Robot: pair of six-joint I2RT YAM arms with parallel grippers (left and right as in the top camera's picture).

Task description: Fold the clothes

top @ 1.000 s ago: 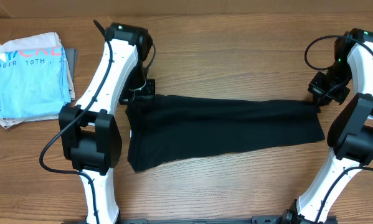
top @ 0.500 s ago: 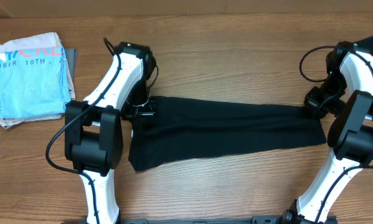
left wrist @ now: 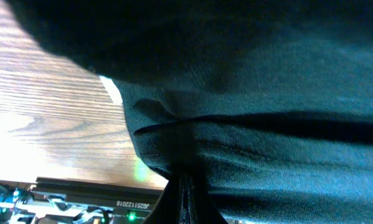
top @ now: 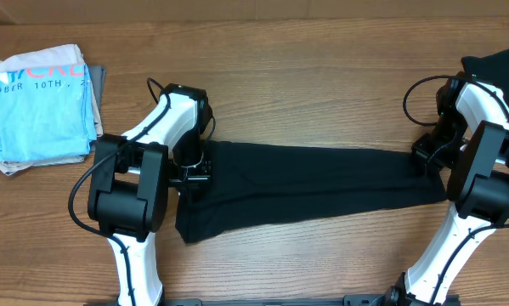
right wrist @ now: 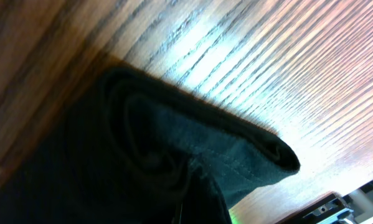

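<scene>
A black T-shirt (top: 313, 183), one of the clothes, lies stretched in a long folded band across the table between both arms. My left gripper (top: 190, 168) is shut on its left upper edge; in the left wrist view the fabric (left wrist: 254, 112) fills most of the frame and its hem bunches into my closed jaws (left wrist: 185, 199). My right gripper (top: 426, 158) is shut on the shirt's right end. In the right wrist view, a folded hem corner (right wrist: 261, 155) sticks out past the closed jaws (right wrist: 192, 205). The fingertips are mostly hidden by cloth.
A folded light-blue printed T-shirt (top: 37, 106) lies on a grey cloth at the far left. More black fabric (top: 496, 68) sits at the right edge behind the right arm. Bare wooden tabletop (top: 322, 85) surrounds the shirt.
Both grippers have moved toward the near side of the table, dragging the shirt's far edge with them; the band has narrowed and shifted slightly nearer.
</scene>
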